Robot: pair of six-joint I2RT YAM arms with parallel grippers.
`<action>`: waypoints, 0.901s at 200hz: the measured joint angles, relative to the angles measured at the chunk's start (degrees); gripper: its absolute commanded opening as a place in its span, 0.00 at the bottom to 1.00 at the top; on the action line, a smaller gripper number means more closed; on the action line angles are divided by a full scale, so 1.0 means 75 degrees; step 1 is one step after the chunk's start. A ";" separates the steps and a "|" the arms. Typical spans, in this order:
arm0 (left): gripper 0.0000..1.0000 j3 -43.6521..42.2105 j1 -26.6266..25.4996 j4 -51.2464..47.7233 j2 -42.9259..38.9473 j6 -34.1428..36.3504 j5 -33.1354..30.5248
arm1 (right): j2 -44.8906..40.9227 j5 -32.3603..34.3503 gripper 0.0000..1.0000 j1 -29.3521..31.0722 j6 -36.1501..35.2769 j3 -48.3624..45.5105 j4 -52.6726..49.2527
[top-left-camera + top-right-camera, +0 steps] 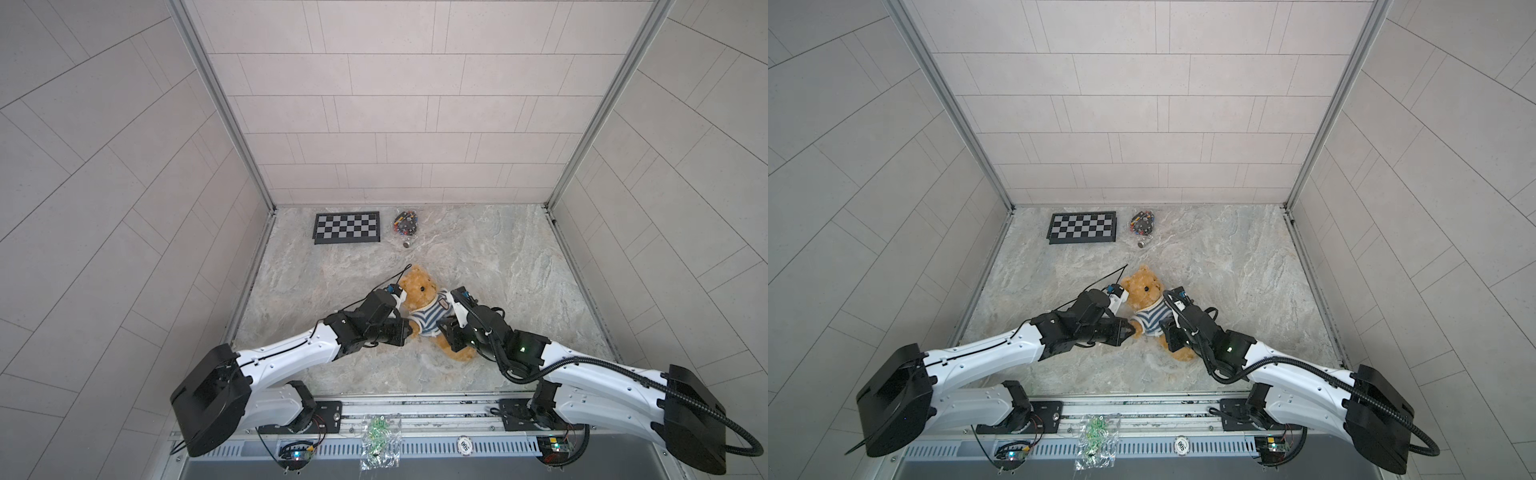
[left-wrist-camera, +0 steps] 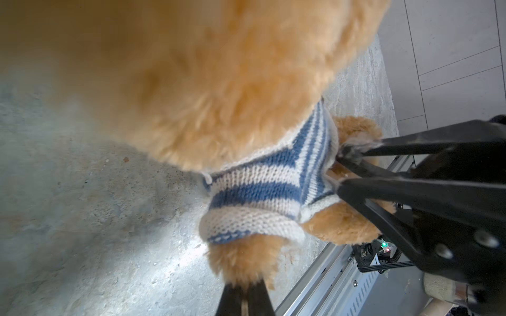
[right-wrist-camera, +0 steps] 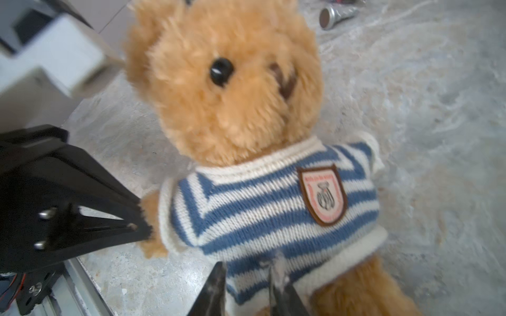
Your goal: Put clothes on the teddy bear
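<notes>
The teddy bear (image 1: 419,286) (image 1: 1144,286) lies on its back in the middle of the marble table, head toward the back wall. It wears a blue-and-white striped shirt (image 1: 428,316) (image 3: 260,202) with a chest patch (image 3: 323,195). My left gripper (image 1: 409,330) (image 2: 243,291) is shut on the furry paw (image 2: 241,260) that sticks out of one sleeve. My right gripper (image 1: 439,328) (image 3: 246,266) is at the shirt's lower side. Its fingers stand apart with a fold of the knit hem between them. The bear's other arm is hidden inside its sleeve.
A checkerboard (image 1: 347,227) and a clear bag of small parts (image 1: 405,222) with a silver cylinder (image 1: 407,244) lie by the back wall. A crinkled plastic bag (image 1: 380,440) sits on the front rail. Tiled walls close in three sides.
</notes>
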 measured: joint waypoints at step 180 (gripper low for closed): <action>0.00 -0.0382 0.0015 0.0632 -0.0187 -0.0277 -0.0242 | 0.2556 0.1276 0.11 0.0291 -0.0201 0.1547 -0.0172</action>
